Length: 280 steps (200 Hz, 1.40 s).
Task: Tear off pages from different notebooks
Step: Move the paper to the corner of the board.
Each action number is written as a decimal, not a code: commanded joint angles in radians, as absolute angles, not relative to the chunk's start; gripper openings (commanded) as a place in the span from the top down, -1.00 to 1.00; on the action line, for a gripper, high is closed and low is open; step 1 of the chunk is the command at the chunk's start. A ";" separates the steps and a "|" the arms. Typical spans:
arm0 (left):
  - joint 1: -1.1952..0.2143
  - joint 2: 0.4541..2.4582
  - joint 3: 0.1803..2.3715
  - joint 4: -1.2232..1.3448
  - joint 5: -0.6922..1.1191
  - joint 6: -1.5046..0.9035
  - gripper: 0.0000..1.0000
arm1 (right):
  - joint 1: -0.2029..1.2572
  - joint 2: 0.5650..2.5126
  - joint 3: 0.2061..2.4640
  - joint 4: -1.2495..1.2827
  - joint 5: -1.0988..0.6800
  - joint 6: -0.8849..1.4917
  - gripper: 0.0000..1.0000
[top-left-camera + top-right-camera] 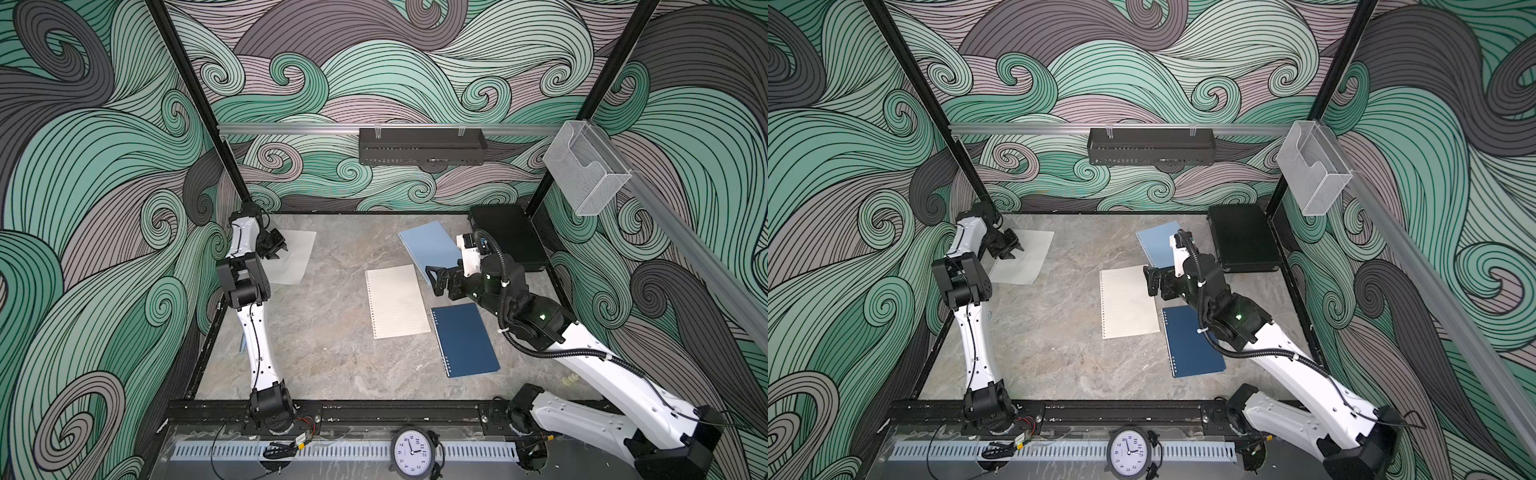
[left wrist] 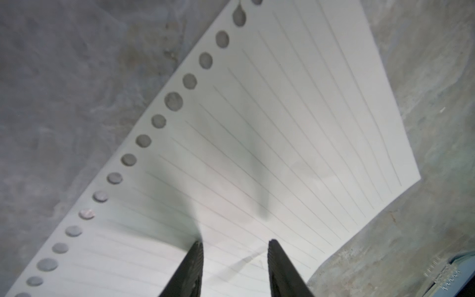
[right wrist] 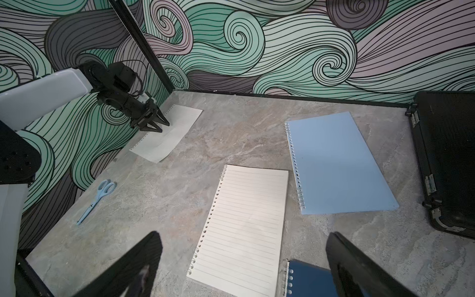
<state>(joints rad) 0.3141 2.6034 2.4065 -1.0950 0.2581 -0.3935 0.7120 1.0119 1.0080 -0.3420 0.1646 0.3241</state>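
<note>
Spreading from wall to wall, a grey marbled tabletop (image 1: 332,365) fills the floor of a booth whose walls (image 1: 104,166) carry swirling teal, mauve and grey waves, framed by black posts (image 1: 199,104) and an aluminium rail (image 1: 291,129). A clock (image 1: 411,453) lies at the near edge, and pale blue scissors (image 3: 97,198) rest close to the left wall. One loose page (image 1: 297,253), lined and with punched holes down one edge, lies flat in the far left corner. The left gripper (image 1: 279,252) hangs over it with its jaws parted and nothing pinched, its tips right at the paper. Toward the right, the cream notebook (image 1: 395,301) sits between the light blue notebook (image 1: 428,245) farther back and the navy notebook (image 1: 465,340) nearer, all three flat, the cream one open to a lined page and the others closed. The right gripper (image 1: 435,279) is spread wide and holds nothing, raised above the gap between the cream and light blue notebooks. A black perforated tray (image 1: 422,147) hangs from the rail, its inside hidden from these angles. A grey metal mesh holder (image 1: 582,170) is fixed to the right rail, the wall pattern showing through it. A black case (image 1: 511,237) lies shut in the far right corner.
</note>
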 commanded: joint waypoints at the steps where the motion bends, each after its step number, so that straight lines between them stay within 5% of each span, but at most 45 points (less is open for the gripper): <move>1: 0.336 2.675 2.369 -1.106 0.216 -0.413 0.15 | 0.705 1.022 1.035 -0.336 0.160 0.337 -1.00; 110: 0.333 2.496 2.200 -0.990 0.298 -0.449 0.17 | 0.692 0.971 0.989 -0.340 0.151 0.348 -1.00; 228: 0.183 2.441 2.091 -0.980 0.217 -0.382 0.15 | 0.689 0.922 0.951 -0.348 0.158 0.359 -1.00; 280: 0.206 2.549 2.244 -1.064 0.167 -0.373 0.15 | 0.686 0.879 0.935 -0.378 0.177 0.359 -1.00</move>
